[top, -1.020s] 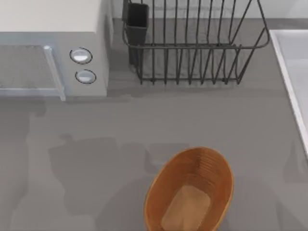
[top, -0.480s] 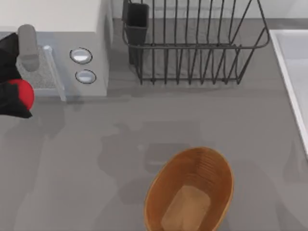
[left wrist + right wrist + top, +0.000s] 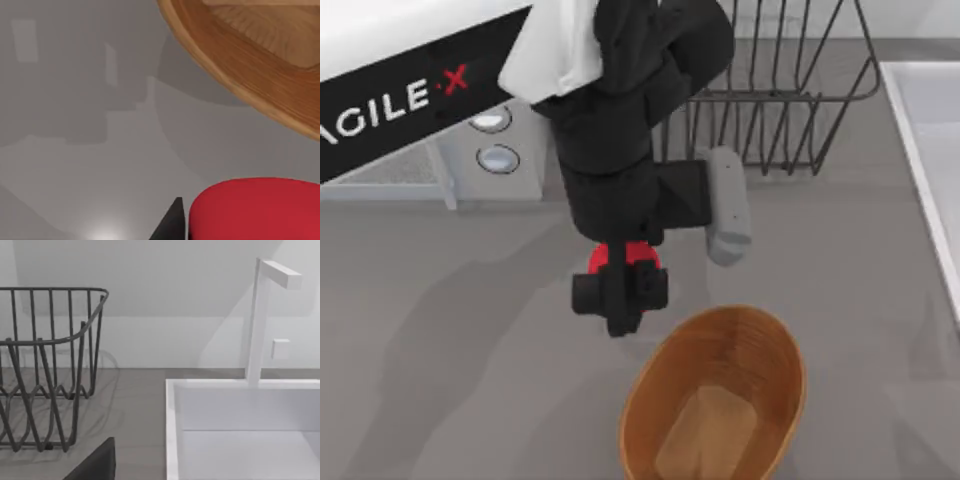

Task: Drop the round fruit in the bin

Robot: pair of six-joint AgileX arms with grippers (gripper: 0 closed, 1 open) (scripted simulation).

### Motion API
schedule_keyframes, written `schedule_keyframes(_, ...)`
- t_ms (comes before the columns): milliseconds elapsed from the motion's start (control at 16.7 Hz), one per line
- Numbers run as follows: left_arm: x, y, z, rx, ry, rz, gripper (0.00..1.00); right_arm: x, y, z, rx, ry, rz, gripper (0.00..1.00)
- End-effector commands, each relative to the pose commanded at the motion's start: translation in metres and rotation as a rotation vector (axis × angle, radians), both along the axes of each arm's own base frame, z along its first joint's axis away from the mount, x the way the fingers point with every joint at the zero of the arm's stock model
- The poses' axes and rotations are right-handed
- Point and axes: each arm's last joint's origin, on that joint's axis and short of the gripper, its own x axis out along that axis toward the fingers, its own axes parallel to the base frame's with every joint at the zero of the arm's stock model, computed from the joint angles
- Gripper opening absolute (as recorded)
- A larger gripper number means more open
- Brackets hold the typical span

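The left gripper [image 3: 620,290], fingers closed on the fruit [image 3: 623,258], hangs just outside the bin's [image 3: 775,345] rim, so releasing here would drop it onto the bench [image 3: 450,380].

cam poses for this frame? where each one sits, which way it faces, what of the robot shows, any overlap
Top view: above the table, looking down; left arm and left gripper holding the round fruit beside the bin.
Left wrist view: on the left wrist, facing table, fruit and bin rim.
Right wrist view: on the right wrist, facing dish rack and sink.
Top and left wrist share fruit and bin.
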Motion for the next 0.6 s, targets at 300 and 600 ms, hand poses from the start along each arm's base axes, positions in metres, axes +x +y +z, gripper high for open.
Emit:
schedule_keyframes(300, -0.067, -0.067, 0.008, 0.054, -0.099, -0.050, 0.00, 0.000, 0.000, 0.000, 0.000, 0.000, 0.000, 1.00)
schedule_keyframes(600, -0.077, -0.074, 0.010, 0.057, -0.118, -0.051, 0.00, 0.000, 0.000, 0.000, 0.000, 0.000, 0.000, 1.00)
